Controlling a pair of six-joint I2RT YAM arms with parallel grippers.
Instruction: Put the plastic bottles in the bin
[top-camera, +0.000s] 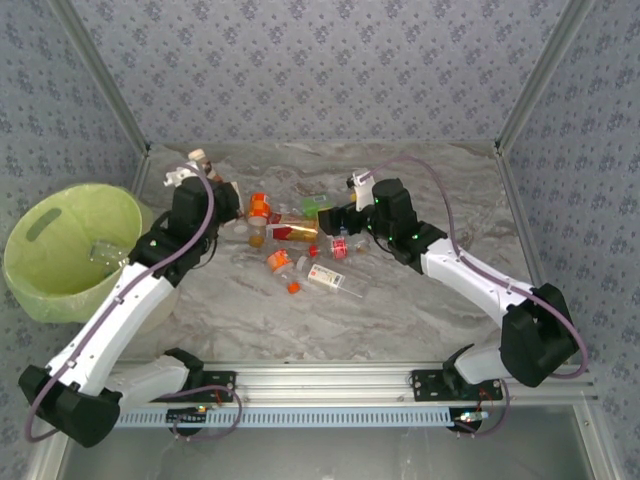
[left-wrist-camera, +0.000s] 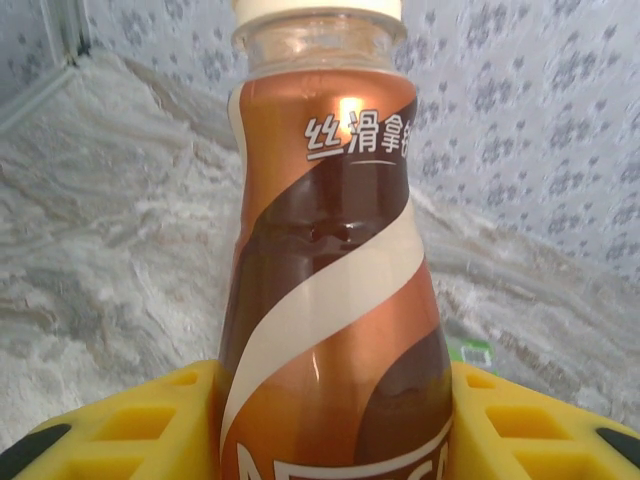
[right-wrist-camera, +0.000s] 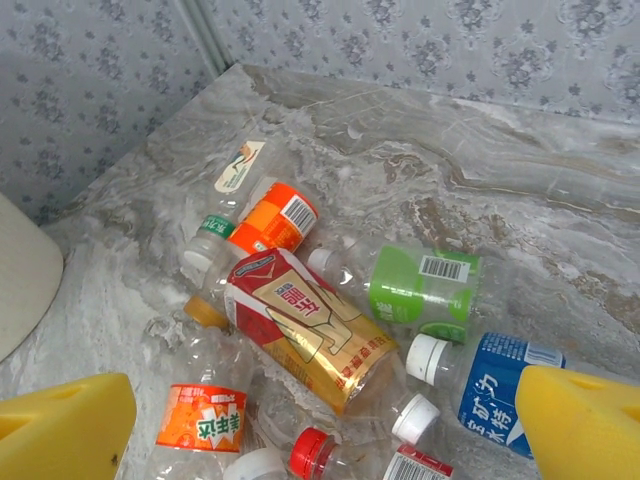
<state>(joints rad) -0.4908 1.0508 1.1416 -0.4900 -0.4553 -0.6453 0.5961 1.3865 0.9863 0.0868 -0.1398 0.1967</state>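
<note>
Your left gripper (left-wrist-camera: 330, 430) clamps a glossy, brown-and-cream sleeved plastic bottle (left-wrist-camera: 330, 250), long axis upright, cream cap on top. Your right gripper (right-wrist-camera: 320, 425) gapes above crumpled clear bottles (right-wrist-camera: 300, 330).

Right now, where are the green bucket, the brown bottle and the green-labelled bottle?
green bucket (top-camera: 62, 250): top view, on its inner wall.
brown bottle (left-wrist-camera: 330, 300): left wrist view, on the middle of its label.
green-labelled bottle (right-wrist-camera: 420, 285): right wrist view, on its green label.

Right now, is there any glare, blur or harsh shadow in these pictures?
Left wrist view: a bright glare spot on the brown-labelled bottle, looming close. Right wrist view: even light, the red-and-gold bottle sharp. Top external view: soft, faint shadows on the marble table.
</note>
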